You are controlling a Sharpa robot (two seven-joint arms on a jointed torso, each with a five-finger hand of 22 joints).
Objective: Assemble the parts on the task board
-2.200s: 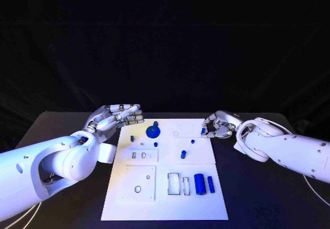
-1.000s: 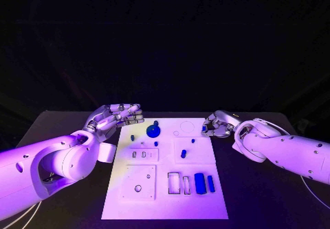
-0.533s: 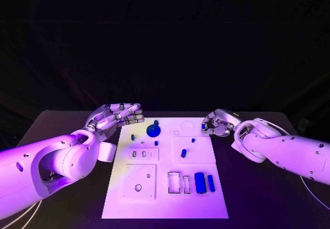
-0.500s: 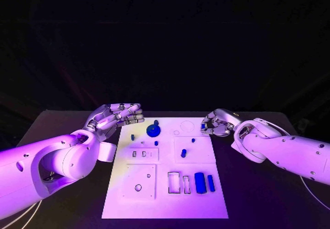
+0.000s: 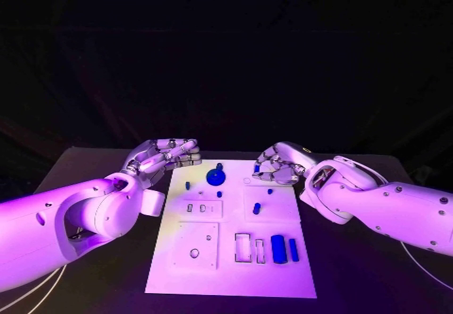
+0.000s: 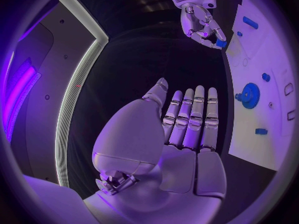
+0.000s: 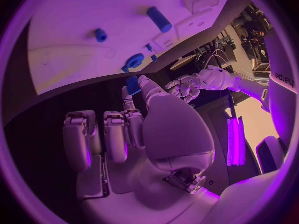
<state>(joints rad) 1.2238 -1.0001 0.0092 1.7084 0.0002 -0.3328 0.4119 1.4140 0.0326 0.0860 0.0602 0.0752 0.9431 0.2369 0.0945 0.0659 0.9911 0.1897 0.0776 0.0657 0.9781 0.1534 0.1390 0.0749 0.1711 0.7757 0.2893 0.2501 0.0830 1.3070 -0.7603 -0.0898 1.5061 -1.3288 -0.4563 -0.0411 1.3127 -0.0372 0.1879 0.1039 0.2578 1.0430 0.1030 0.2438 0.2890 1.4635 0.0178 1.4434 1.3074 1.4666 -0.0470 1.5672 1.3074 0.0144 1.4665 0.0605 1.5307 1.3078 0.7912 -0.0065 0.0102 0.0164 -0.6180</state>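
The white task board [image 5: 283,281] lies mid-table with blue parts on it: a gear [image 5: 215,176] near its far edge, small pegs [image 5: 256,209] in the middle, and two cylinders [image 5: 279,248] at the near right. My right hand [image 5: 275,167] hovers over the board's far right corner and pinches a small blue part [image 7: 132,84] between thumb and finger; the left wrist view also shows that part [image 6: 219,43]. My left hand [image 5: 170,154] hangs just off the board's far left corner, its fingers [image 6: 187,129] straight and holding nothing.
Rectangular slots and raised plates [image 5: 196,245] take up the board's near half. Black table [image 5: 378,275] runs on both sides of the board. Both forearms flank the board, the left one [image 5: 76,222] bulky along its left edge.
My right hand has moved left, from beside the board's far right corner to over it, still pinching the blue part. The left hand has barely moved.
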